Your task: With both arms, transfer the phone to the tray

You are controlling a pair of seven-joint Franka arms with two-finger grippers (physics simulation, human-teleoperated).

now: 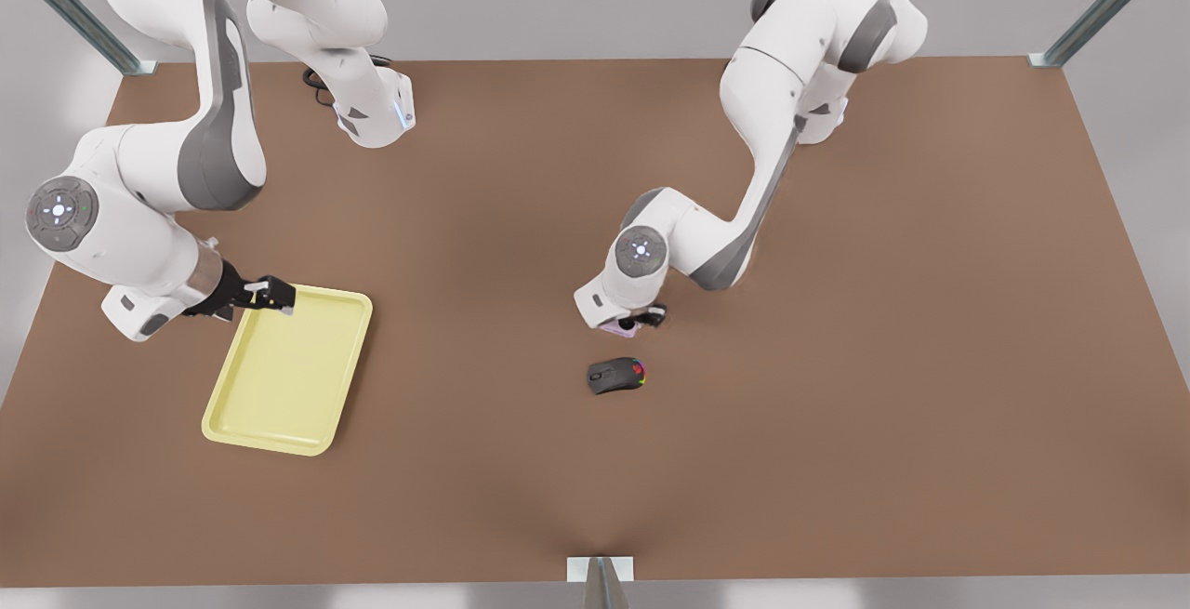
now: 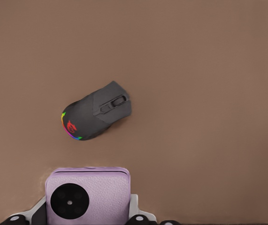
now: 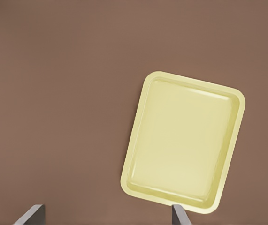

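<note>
Left claw (image 1: 641,319): I see it low over the table, fingers closed on the phone (image 2: 88,196).
Phone: pink, between my left claw's fingers, just above the brown table (image 1: 837,404).
Mouse (image 2: 96,117): black, near the left claw, apart from the phone.
Right claw (image 1: 274,296): I see it spread wide above the tray's near corner.
Tray (image 3: 183,140): yellow, under the right claw, well apart from the left claw.

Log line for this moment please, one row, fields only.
left gripper: at phone, grip unclear | right gripper: open, over tray edge | mouse: near phone
</note>
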